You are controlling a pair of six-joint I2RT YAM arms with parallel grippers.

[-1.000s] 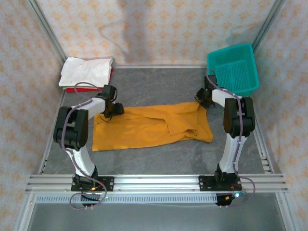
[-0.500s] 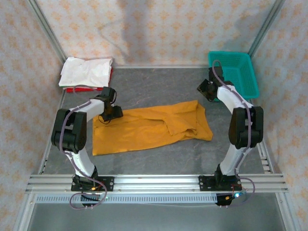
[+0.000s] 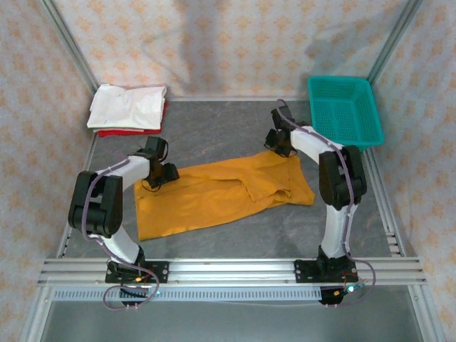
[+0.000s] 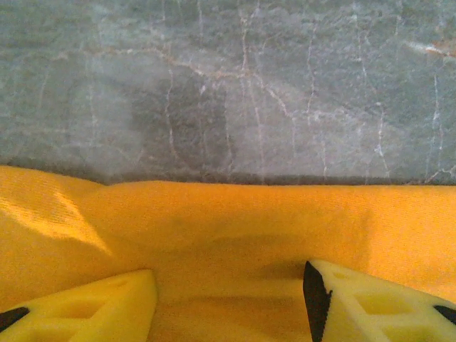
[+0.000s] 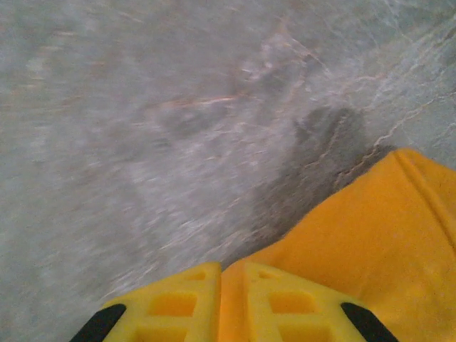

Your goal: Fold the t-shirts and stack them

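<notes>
The mustard-orange t-shirt [image 3: 221, 189] lies spread across the middle of the grey table, partly folded at its right end. My left gripper [image 3: 158, 171] rests on its far left corner. In the left wrist view the left gripper [image 4: 228, 292] is open, both yellow fingers [image 4: 107, 303] lying on the orange cloth [image 4: 235, 221]. My right gripper [image 3: 279, 142] is at the shirt's far right corner. In the right wrist view the right gripper [image 5: 222, 274] is shut, with a thin strip of the orange cloth [image 5: 356, 235] pinched between its fingers. A folded white t-shirt [image 3: 128, 105] lies on a red one [image 3: 114, 132] at the back left.
A teal mesh basket [image 3: 343, 107] stands at the back right corner, close to the right arm. Metal frame posts and patterned walls enclose the table [image 3: 228, 128]. Bare grey surface lies behind and in front of the orange shirt.
The right arm swung left from beside the basket to the shirt's far right corner and closed its fingers there. The left gripper shifted slightly toward the front, still on the shirt's far left corner.
</notes>
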